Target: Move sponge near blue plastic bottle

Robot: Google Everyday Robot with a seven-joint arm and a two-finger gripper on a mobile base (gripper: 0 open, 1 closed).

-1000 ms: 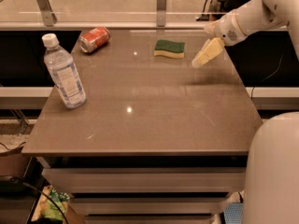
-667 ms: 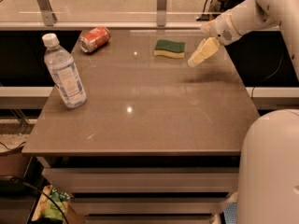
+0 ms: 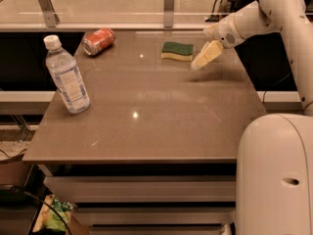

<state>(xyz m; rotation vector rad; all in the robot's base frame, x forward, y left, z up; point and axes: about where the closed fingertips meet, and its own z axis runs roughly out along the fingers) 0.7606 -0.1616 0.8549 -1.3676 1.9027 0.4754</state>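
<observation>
The sponge (image 3: 177, 51), dark green on top with a pale yellow base, lies flat on the brown table (image 3: 146, 102) at the far middle. The blue plastic bottle (image 3: 67, 76), clear with a white cap and pale label, stands upright at the table's left side, far from the sponge. My gripper (image 3: 201, 61) hangs just right of the sponge, a little above the table, pointing down and left toward it. It holds nothing.
A red soda can (image 3: 98, 41) lies on its side at the far left, behind the bottle. A metal rail with posts (image 3: 169, 4) runs behind the table. My white base (image 3: 274, 175) fills the lower right.
My gripper has moved left and slightly down toward the sponge. The sponge, bottle and can have not moved.
</observation>
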